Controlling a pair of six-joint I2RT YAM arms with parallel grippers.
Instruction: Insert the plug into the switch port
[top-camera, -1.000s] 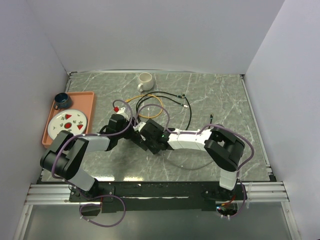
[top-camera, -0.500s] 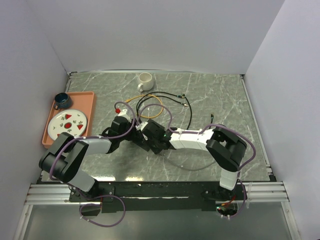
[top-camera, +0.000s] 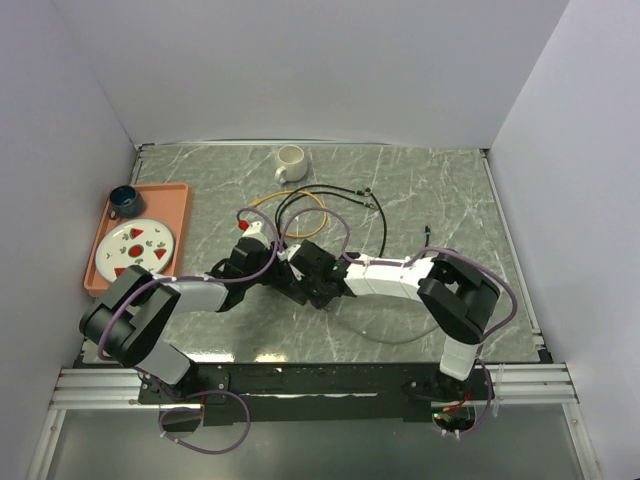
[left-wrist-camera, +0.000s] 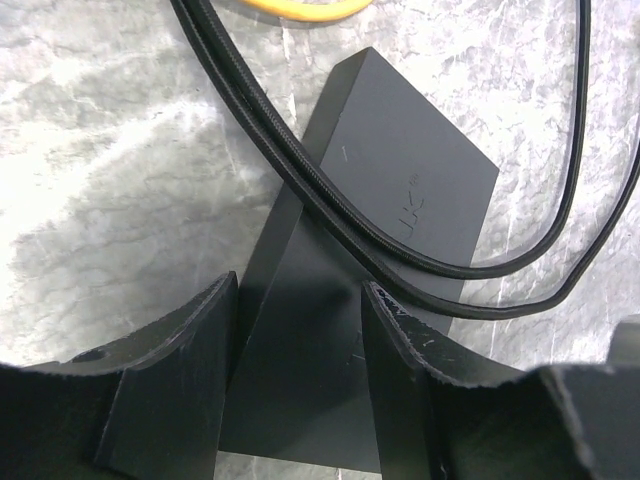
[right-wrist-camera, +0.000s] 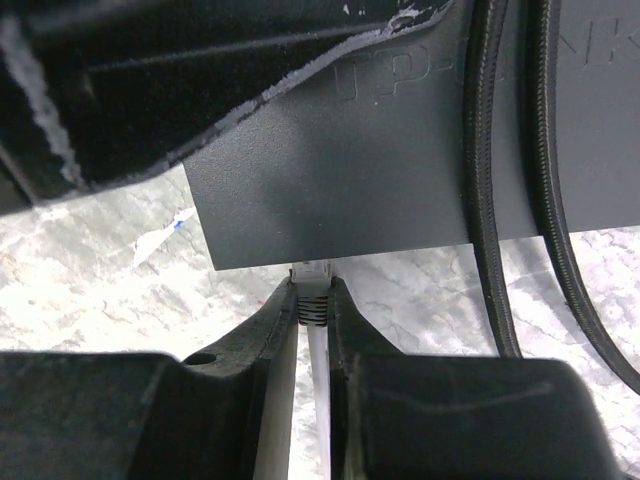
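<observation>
The flat matte-black box (left-wrist-camera: 400, 190) lies on the marble table, and my left gripper (left-wrist-camera: 298, 300) is shut on its narrow end, one finger (left-wrist-camera: 195, 360) on each side. In the right wrist view the box (right-wrist-camera: 380, 170) fills the top, with a left finger over its corner. My right gripper (right-wrist-camera: 312, 300) is shut on the white plug (right-wrist-camera: 314, 285). The plug's clear tip meets the box's near edge, hiding the switch port there. From above, the left gripper (top-camera: 262, 255) and right gripper (top-camera: 300, 268) face each other at mid-table.
Two black cables (left-wrist-camera: 330, 190) drape over the box, and a yellow cable (top-camera: 305, 200) loops behind it. A white mug (top-camera: 290, 162) stands at the back. An orange tray (top-camera: 175, 195) at the left holds a plate (top-camera: 135, 245) and a blue cup (top-camera: 124, 200).
The left gripper has shifted a little to the right with the box. The right arm's wrist has followed, staying against the box. Both grips are unchanged.
</observation>
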